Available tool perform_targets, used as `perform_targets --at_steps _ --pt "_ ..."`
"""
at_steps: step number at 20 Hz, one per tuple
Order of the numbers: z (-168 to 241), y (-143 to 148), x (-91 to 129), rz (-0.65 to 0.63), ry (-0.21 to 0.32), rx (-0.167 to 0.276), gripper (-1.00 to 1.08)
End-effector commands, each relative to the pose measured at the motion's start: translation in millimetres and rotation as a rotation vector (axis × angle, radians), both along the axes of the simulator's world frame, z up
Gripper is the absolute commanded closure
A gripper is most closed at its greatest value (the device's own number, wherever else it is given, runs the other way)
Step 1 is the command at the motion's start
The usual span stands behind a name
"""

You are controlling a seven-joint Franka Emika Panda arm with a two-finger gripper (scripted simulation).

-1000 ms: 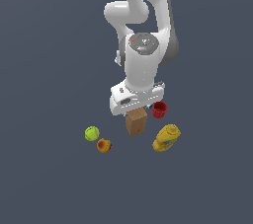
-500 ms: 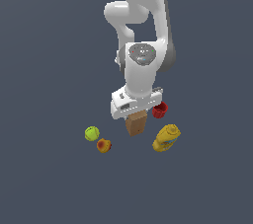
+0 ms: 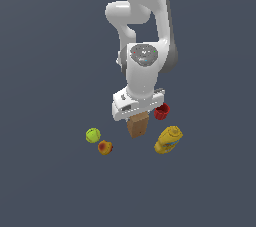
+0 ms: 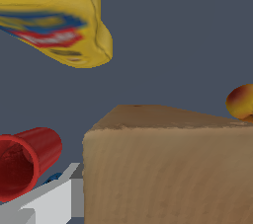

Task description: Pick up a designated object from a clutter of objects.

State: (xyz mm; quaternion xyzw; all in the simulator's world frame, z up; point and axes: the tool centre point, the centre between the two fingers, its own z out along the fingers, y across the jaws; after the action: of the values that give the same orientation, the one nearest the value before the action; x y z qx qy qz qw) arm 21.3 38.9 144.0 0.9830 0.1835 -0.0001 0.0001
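The tall brown box (image 3: 137,125) stands upright in the middle of the clutter and fills most of the wrist view (image 4: 168,168). My gripper (image 3: 136,117) is directly over the box, low on its top, with the jaws apart to either side. One light grey finger (image 4: 49,201) shows beside the box's side face; the other is hidden behind the box. I cannot see whether the pads touch it.
A red mug (image 3: 161,112) stands upright close by the box (image 4: 24,161). A yellow bottle with a blue label (image 3: 168,140) lies at the exterior view's right (image 4: 54,16). A yellow-green ball (image 3: 92,135) and an orange-red fruit (image 3: 105,147) sit at the left. A tiny blue piece (image 4: 54,176) lies by the mug.
The hand has come down a little onto the brown box. The box and the other items have not moved.
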Motion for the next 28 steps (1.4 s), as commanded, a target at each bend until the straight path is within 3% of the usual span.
perform_targets --at_steps 1,14,28 --pt "0.8 0.3 -0.4 0.000 0.000 0.000 1.08" --pt "45.3 18.9 -25.9 0.000 0.000 -0.001 1.08" --pt "164.8 69.0 -92.3 0.001 0.000 -0.002 1.08"
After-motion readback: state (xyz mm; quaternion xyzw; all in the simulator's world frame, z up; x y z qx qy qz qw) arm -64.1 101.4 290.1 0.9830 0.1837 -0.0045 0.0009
